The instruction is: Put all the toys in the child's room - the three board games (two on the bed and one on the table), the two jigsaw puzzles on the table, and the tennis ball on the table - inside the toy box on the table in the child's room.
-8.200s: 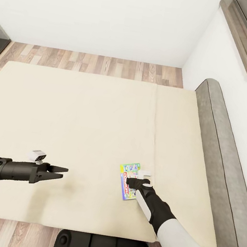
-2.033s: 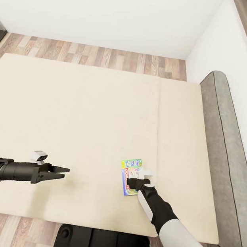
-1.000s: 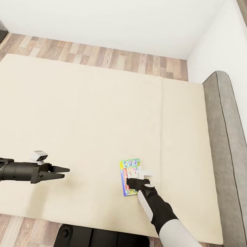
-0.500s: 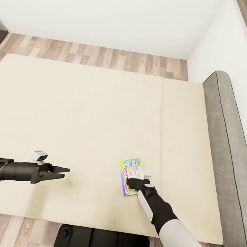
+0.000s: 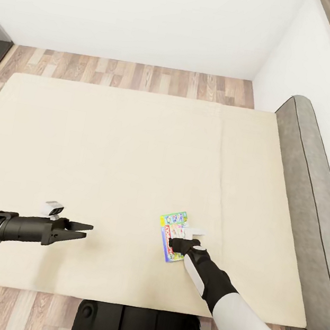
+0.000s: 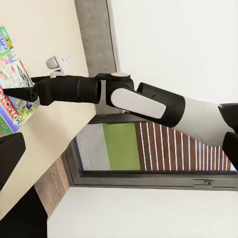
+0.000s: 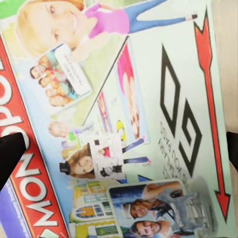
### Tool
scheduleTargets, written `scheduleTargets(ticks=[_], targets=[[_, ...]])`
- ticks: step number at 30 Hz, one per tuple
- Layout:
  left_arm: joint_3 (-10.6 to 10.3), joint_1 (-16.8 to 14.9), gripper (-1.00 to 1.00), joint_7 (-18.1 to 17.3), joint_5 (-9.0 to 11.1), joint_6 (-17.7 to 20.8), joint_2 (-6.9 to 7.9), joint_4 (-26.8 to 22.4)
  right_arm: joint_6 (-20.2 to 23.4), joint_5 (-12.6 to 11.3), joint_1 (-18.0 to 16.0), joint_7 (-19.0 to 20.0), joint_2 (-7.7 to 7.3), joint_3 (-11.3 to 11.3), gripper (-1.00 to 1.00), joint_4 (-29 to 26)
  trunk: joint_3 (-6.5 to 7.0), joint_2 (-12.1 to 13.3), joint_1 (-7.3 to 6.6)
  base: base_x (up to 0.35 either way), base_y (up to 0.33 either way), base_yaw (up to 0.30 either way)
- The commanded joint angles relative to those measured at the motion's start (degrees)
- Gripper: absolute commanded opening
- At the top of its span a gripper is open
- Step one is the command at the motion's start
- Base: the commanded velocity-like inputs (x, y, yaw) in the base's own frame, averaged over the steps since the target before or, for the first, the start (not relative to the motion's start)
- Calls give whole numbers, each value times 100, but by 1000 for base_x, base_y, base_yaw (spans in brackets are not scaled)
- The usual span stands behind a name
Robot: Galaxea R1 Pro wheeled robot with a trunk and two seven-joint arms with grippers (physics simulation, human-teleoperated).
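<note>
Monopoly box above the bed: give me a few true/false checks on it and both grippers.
1. The Monopoly box is held above the bed. True.
2. The right gripper is at the box. True; its dark fingertips frame the box lid in the right wrist view.
3. The left gripper holds the box. False; it hovers empty over bare mattress, well apart from the box.
4. The box sits on the wood floor. False; it is held above the mattress, toward the grey headboard.
</note>
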Motion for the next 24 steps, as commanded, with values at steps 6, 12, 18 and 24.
scheduleTargets(ticks=[6, 12, 18, 24], targets=[[-1, -1, 100, -24, 1, 61, 3, -1, 16, -62, -4, -55, -7, 33, 100, -9, -6, -9, 3, 0, 107, 0], [-1, -1, 100, -24, 0, 61, 3, -1, 17, -65, -4, -55, -10, 33, 100, -11, -6, -9, 3, 0, 19, 0], [-1, -1, 100, -27, 0, 61, 3, -1, 11, -67, -4, -55, -12, 33, 100, -14, -6, -9, 3, -7, 4, 0], [-1, -1, 100, -28, 0, 61, 3, -1, 10, -65, -4, -55, -9, 33, 100, -15, -6, -9, 3, -51, 26, 0]])
